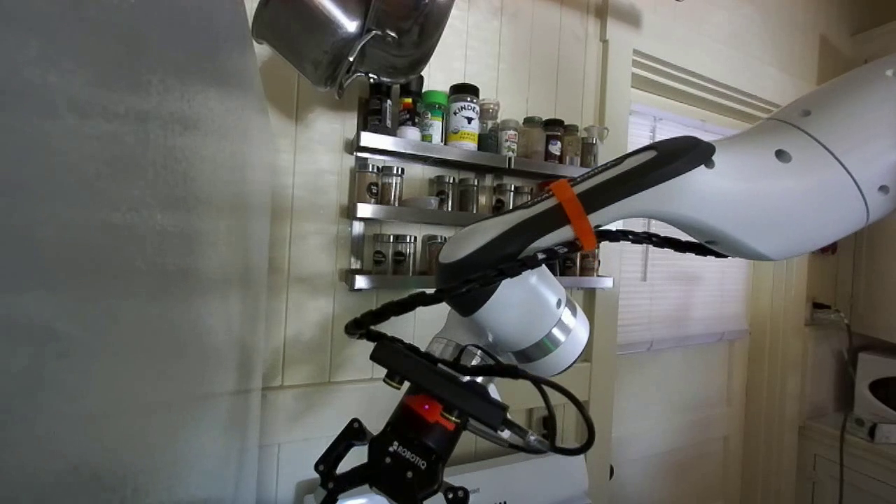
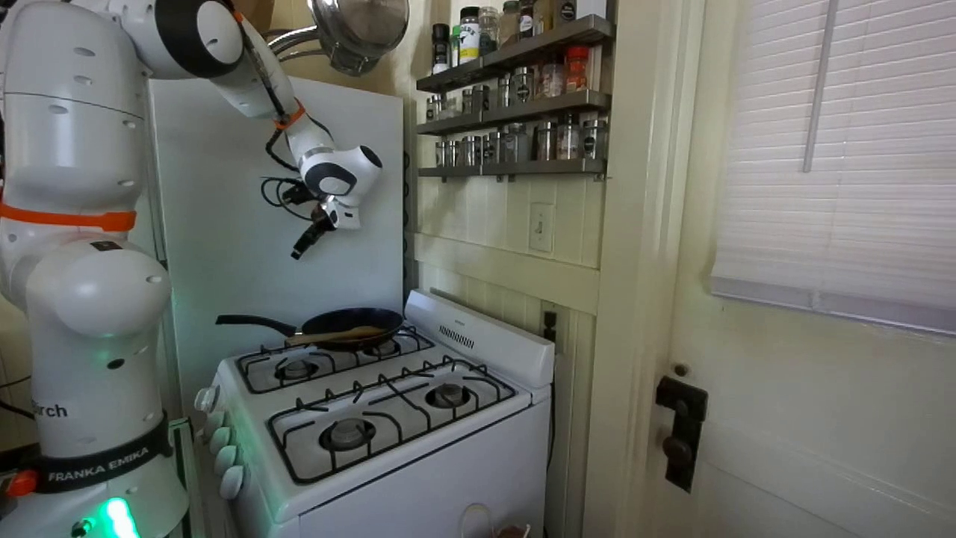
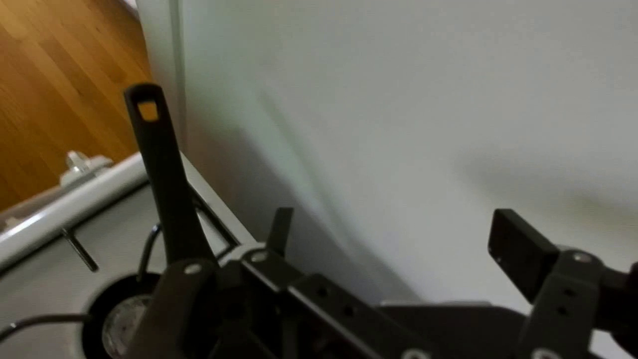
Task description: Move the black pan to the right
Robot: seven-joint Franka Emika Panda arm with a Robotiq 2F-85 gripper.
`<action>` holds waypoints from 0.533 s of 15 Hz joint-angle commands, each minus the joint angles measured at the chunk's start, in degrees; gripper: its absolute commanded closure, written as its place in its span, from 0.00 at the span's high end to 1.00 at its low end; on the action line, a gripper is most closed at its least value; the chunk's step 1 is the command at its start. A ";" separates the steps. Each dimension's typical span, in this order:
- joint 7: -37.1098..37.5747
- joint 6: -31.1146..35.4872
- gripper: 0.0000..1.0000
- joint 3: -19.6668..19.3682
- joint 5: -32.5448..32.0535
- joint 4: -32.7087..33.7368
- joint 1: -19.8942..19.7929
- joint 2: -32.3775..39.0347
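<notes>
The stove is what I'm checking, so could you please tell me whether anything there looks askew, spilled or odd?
Only mildly: the black pan has its handle apparently jutting past the front edge of the stove in the wrist view, where it might get bumped. A wooden utensil lies in the pan; no spill shows.

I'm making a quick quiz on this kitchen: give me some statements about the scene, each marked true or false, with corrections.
1. The black pan sits on the stove. True.
2. The gripper is closed on the pan's handle. False: it is open, apart from the handle.
3. A wooden utensil rests on the pan. True.
4. The spice rack has two shelves. False: it has three.
</notes>
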 commanded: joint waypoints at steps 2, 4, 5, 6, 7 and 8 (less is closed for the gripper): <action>6.08 -14.09 1.00 -0.71 2.91 -5.03 -0.75 -7.17; 6.94 -20.77 1.00 -1.38 -1.30 -6.21 -1.34 -9.32; 5.27 -17.05 1.00 -0.78 0.79 -2.99 -0.80 -5.55; 5.68 -19.03 1.00 -0.96 0.07 -3.75 -1.12 -6.65; 5.87 -19.77 1.00 -1.06 -0.36 -4.38 -1.35 -7.45; 5.97 -20.06 1.00 -1.11 -0.50 -4.78 -1.49 -7.95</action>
